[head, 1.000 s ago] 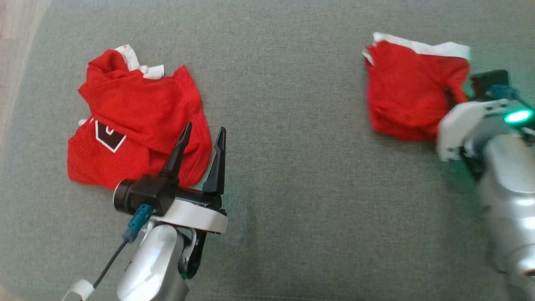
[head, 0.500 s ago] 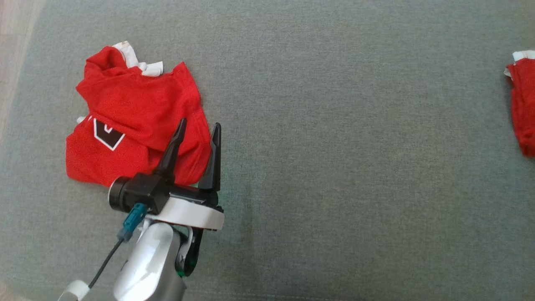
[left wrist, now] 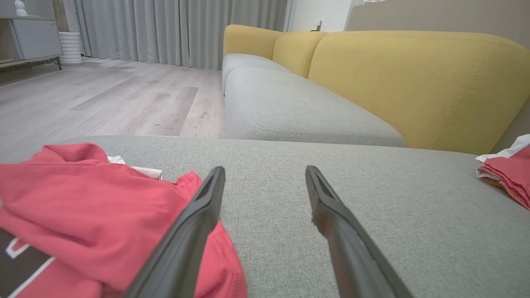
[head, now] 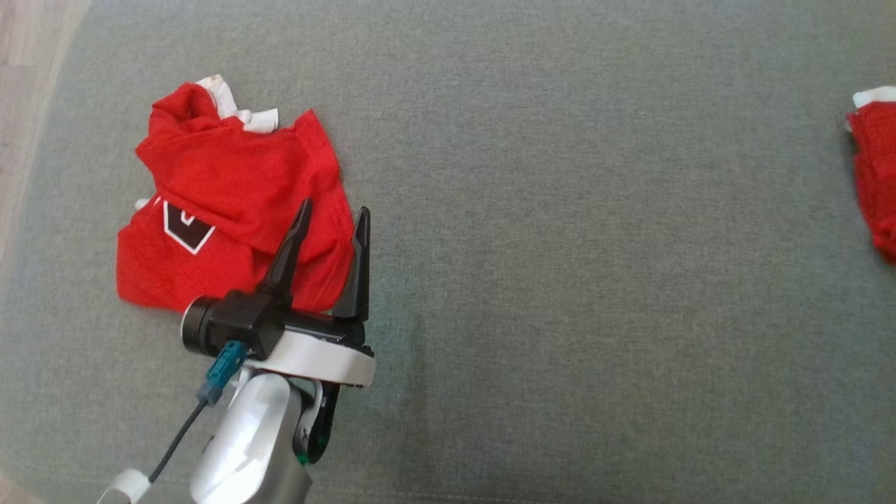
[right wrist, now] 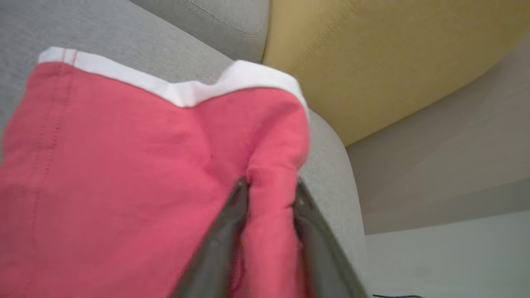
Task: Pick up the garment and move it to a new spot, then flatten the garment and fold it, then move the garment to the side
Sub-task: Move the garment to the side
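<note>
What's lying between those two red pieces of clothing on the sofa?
In the head view, bare grey cushion separates the crumpled red jersey from the folded red garment; the open left gripper sits by the jersey's edge.

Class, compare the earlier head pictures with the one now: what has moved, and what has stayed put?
The folded red garment was carried to the robot's right, to the head view's right edge, a fold between the right gripper's fingers. The crumpled red garment stayed put, and the left gripper stayed open over its near edge.
</note>
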### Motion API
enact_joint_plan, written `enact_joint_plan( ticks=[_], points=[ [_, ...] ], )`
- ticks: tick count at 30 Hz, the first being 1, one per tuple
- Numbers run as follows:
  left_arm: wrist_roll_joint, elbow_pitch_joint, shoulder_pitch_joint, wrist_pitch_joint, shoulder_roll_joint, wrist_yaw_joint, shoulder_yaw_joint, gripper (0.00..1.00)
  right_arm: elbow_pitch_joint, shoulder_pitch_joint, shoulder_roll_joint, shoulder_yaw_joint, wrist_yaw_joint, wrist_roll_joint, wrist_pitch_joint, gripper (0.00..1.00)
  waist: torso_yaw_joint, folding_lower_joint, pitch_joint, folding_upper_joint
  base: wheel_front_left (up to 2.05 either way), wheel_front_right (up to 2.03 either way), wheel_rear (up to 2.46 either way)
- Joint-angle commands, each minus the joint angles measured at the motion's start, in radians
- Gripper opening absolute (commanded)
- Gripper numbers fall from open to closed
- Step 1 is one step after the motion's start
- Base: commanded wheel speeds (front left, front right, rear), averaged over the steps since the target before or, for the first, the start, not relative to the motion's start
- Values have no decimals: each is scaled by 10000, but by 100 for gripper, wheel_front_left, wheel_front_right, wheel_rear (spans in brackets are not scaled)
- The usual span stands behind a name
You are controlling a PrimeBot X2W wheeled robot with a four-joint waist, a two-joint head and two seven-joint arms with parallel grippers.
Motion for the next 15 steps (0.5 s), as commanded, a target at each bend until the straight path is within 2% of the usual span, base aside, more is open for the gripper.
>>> enact_joint_plan(
  ticks=[1, 8, 15],
  points=[
    [54, -277, -114, -51, 60, -2, 346, 100, -286, -85, -82, -2, 65, -47, -151, 100, -41, 0, -96, 0, 0, 0, 0],
    [88, -233, 78, -51, 60, 18, 479, 100, -958, -86, 942, -588, 65, -116, -711, 100, -265, 0, -750, 0, 0, 0, 0],
    [270, -313, 466, -51, 60, 34, 749, 100, -2339, 315, 3252, -822, 65, 823, -1897, 100, -673, 0, -1589, 0, 0, 0, 0]
  ],
)
